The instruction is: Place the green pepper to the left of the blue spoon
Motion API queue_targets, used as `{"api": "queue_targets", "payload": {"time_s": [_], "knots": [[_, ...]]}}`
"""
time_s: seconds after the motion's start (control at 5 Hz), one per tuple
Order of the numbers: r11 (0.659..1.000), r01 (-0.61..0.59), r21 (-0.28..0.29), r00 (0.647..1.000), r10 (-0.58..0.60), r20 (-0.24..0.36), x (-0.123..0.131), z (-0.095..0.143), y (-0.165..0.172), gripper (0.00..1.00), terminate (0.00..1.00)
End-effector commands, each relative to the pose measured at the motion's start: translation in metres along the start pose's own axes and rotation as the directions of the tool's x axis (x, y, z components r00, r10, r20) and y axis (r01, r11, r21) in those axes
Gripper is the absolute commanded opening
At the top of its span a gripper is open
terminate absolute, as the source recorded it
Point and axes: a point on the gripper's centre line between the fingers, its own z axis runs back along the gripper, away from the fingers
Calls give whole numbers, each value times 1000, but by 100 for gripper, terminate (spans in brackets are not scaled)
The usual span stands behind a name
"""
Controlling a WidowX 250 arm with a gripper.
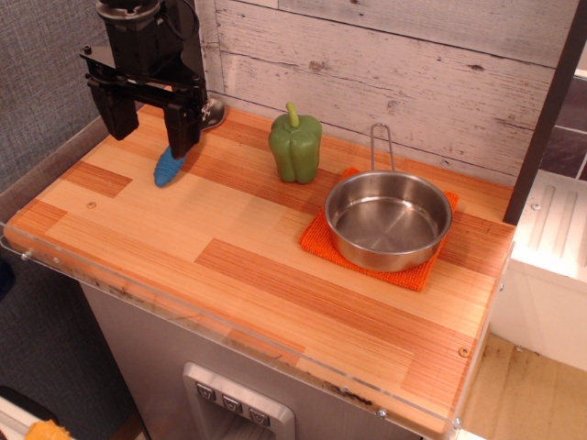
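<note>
The hand (149, 115) hovers with fingers apart, empty, directly over the blue spoon (170, 167). The green pepper (295, 147) stands upright on the surface (183, 238), well apart to the hand's right, beside a steel pan (388, 220).

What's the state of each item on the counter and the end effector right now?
Glossy light-green toy bell pepper: upright, stem up, free, left of the pan.
Blue-handled spoon with silver bowl: lying flat, partly hidden behind the end effector.
Steel pan with wire handle: upright, empty, on the cloth.
Orange woven cloth: flat under the pan.
Black end effector: open, empty, over the spoon.
</note>
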Motion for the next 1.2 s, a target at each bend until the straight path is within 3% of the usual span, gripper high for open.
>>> {"api": "queue_targets", "payload": {"time_s": [0.0, 0.4, 0.6, 1.0], "knots": [[1000, 0, 0, 1000, 0, 0, 0, 0, 0, 100, 0], [997, 41, -71, 999, -39, 21, 38, -8, -32, 100, 0], [991, 102, -82, 993, -96, 70, 65, -1, -56, 100, 0], [990, 89, -112, 989, -74, 127, 96, 13, -70, 100, 0]]}}
